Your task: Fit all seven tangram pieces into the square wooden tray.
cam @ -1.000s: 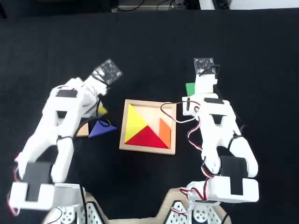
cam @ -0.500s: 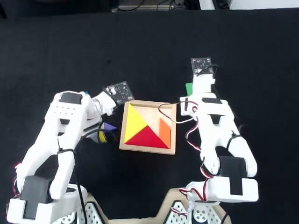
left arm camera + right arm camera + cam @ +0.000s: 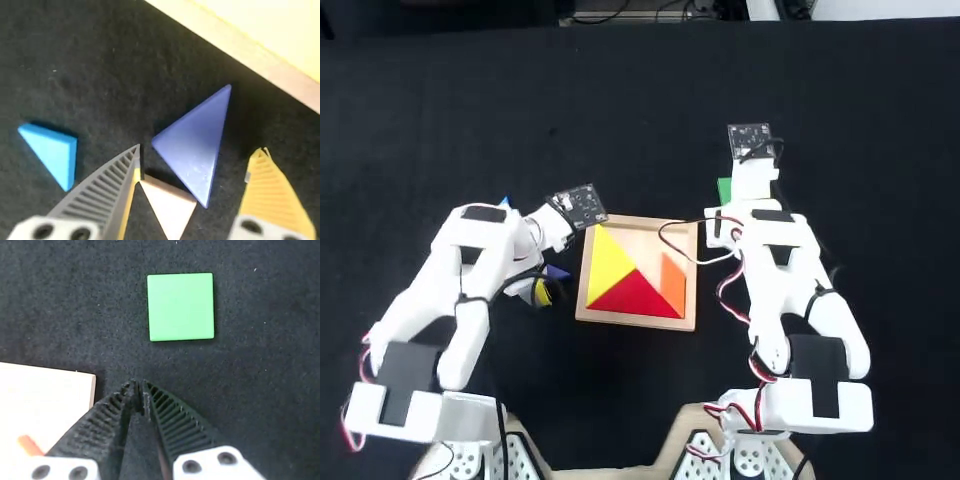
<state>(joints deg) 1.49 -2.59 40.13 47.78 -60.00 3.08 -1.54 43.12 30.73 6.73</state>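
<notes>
Left gripper [image 3: 200,149] hangs just off the tray's [image 3: 235,45] left rim, jaws wide apart, nothing gripped. The dark blue triangle [image 3: 192,137] lies flat beside that rim, right between the two fingers. Its long edge runs roughly toward the tray, so the jaws straddle it the short way (good for a pinch). Left arm is nearer by far. Right gripper [image 3: 138,386] is off the tray's far right corner, fingers pressed together and empty, green square [image 3: 180,306] just beyond.
</notes>
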